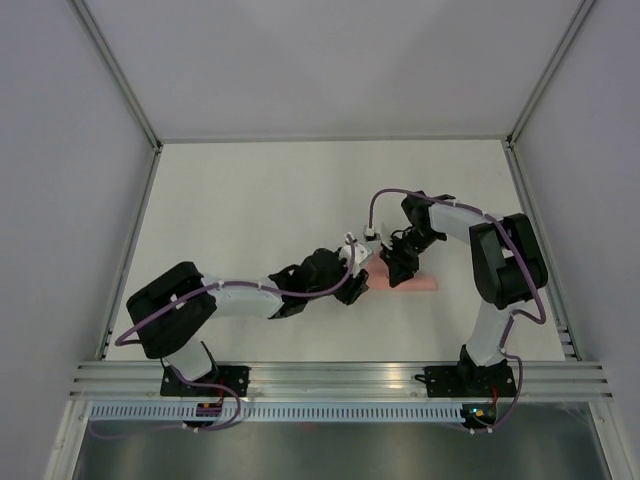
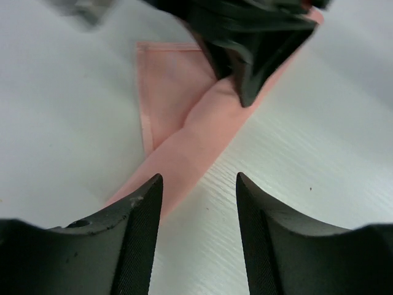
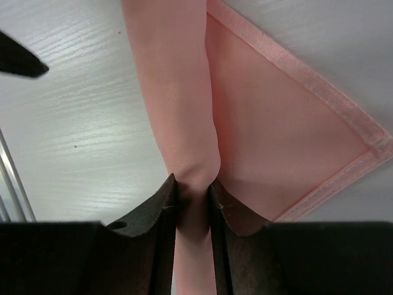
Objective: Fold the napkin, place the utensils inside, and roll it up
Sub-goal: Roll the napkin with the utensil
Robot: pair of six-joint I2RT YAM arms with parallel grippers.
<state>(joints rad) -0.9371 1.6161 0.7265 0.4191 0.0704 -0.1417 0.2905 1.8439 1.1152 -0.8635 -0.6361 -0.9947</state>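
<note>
The salmon-pink napkin (image 1: 415, 283) lies on the white table as a narrow roll with a flat triangular corner still spread beside it (image 3: 288, 135). My right gripper (image 3: 193, 184) is shut on the rolled part of the napkin (image 3: 178, 92), pinching it between both fingers. My left gripper (image 2: 199, 184) is open and empty, low over the table just beside the near end of the roll (image 2: 184, 153), with the right gripper's fingers (image 2: 252, 55) ahead of it. In the top view the left gripper (image 1: 352, 285) and the right gripper (image 1: 400, 268) stand close together. The knife is hidden.
The table is walled in by white panels with aluminium posts (image 1: 130, 250). A slotted aluminium rail (image 1: 330, 378) runs along the near edge by the arm bases. A metal rail edge (image 3: 12, 184) shows at the left of the right wrist view.
</note>
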